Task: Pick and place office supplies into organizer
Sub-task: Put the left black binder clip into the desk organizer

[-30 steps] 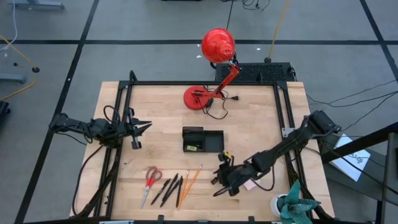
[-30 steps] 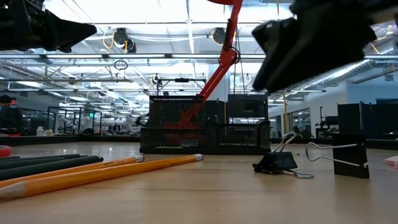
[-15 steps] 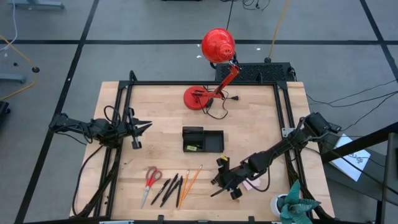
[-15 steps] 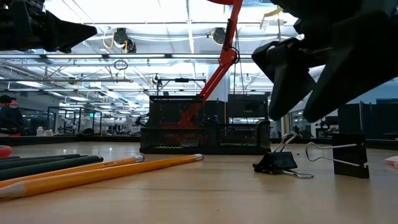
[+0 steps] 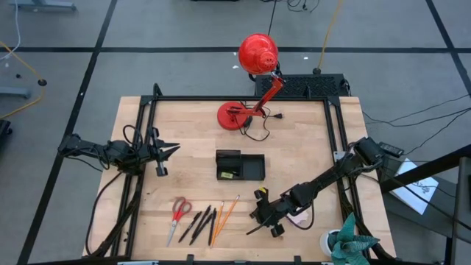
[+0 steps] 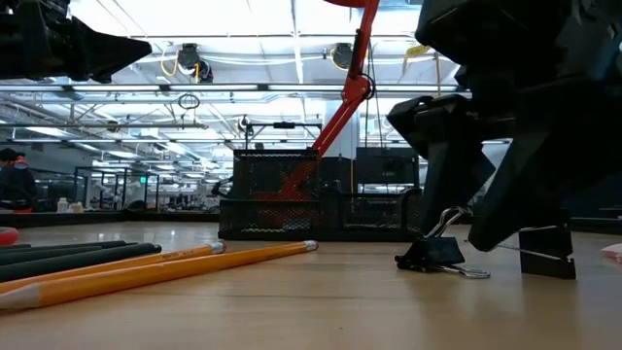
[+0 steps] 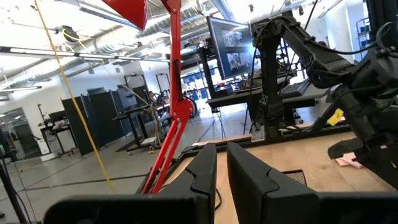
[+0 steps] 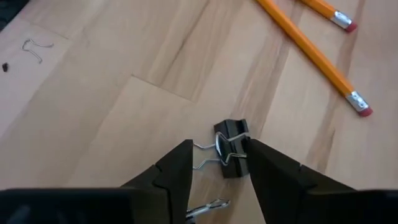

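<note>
A black binder clip (image 8: 230, 152) lies on the wooden table with its wire handles up; the low view also shows the clip (image 6: 432, 256). My right gripper (image 8: 217, 149) stands open just over it, slanting down, one finger on each side. From above, my right gripper (image 5: 255, 225) is near the front edge, right of the orange pencils (image 5: 224, 213), black pens (image 5: 197, 223) and red-handled scissors (image 5: 179, 212). The black organizer (image 5: 241, 166) stands mid-table with a yellow piece (image 5: 229, 174) inside. A pink sticky-note pad (image 5: 296, 218) lies under the right arm. My left gripper (image 5: 174, 151) waits slightly open at the left.
A second binder clip (image 6: 544, 251) stands upright just right of the first. A red desk lamp has its round base (image 5: 235, 115) at the table's far side and its head (image 5: 257, 53) beyond the edge. A small plant (image 5: 346, 241) stands at the front right corner.
My right gripper has come down toward the binder clip and tipped further downward, shifting slightly toward the table's near edge. Its fingers have spread apart and now stand on both sides of the clip. The clip has not moved.
</note>
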Controlling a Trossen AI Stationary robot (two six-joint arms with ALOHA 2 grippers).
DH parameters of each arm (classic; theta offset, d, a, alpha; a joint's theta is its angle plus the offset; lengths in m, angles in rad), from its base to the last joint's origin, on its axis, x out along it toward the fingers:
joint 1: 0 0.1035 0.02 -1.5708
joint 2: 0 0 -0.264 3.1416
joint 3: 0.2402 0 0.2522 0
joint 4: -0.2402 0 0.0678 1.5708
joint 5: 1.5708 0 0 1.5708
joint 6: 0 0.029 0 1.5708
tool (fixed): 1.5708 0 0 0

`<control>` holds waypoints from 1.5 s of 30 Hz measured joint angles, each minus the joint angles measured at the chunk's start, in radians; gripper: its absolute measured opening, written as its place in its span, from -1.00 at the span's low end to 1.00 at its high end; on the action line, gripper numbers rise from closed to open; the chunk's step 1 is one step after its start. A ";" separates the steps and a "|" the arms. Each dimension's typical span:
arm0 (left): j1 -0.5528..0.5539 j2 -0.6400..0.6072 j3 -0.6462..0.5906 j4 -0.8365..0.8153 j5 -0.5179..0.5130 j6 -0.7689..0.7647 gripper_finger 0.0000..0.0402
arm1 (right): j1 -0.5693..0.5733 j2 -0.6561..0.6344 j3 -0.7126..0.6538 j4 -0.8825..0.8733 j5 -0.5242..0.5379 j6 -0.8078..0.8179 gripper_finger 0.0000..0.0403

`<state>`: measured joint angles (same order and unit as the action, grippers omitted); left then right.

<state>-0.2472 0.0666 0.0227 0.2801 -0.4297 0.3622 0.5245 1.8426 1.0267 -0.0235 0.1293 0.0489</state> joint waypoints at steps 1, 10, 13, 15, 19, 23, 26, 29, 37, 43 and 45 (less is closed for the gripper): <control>0.000 0.000 0.000 0.000 0.000 0.000 -0.77 | 0.000 0.000 0.000 -0.001 0.001 -0.006 -0.30; 0.000 0.000 0.000 0.000 0.000 -0.002 -0.77 | -0.006 -0.001 0.000 0.014 0.001 -0.044 -0.59; 0.000 0.000 0.000 0.000 0.000 -0.001 -0.77 | -0.006 -0.001 0.000 0.019 0.001 -0.057 -0.78; 0.000 0.000 0.000 0.000 0.000 -0.001 -0.77 | -0.007 -0.003 0.000 0.026 0.003 -0.066 -0.92; 0.000 0.000 0.000 0.000 0.000 -0.001 -0.77 | -0.007 -0.003 0.000 0.029 0.002 -0.080 -0.96; 0.000 0.000 0.000 0.000 0.000 -0.001 -0.77 | -0.008 -0.022 -0.001 0.027 0.033 -0.118 -0.99; 0.000 0.000 0.000 0.001 0.000 0.000 -0.77 | -0.014 -0.069 0.000 0.032 0.113 -0.146 -0.98; 0.000 0.000 0.000 0.001 -0.004 -0.001 -0.77 | -0.027 -0.132 0.001 0.037 0.179 -0.180 -0.99; 0.000 0.000 0.000 0.001 -0.010 -0.001 -0.77 | -0.087 -0.268 0.002 0.116 0.291 -0.272 -0.99; 0.000 0.000 0.000 0.001 -0.016 0.000 -0.77 | -0.148 -0.229 -0.015 0.190 0.254 -0.277 -1.00; 0.000 0.000 0.000 0.001 -0.017 0.000 -0.77 | -0.171 -0.198 -0.023 0.218 0.229 -0.266 -1.00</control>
<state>-0.2474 0.0663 0.0227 0.2807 -0.4467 0.3621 0.3534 1.6444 1.0038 0.1949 0.3584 -0.2169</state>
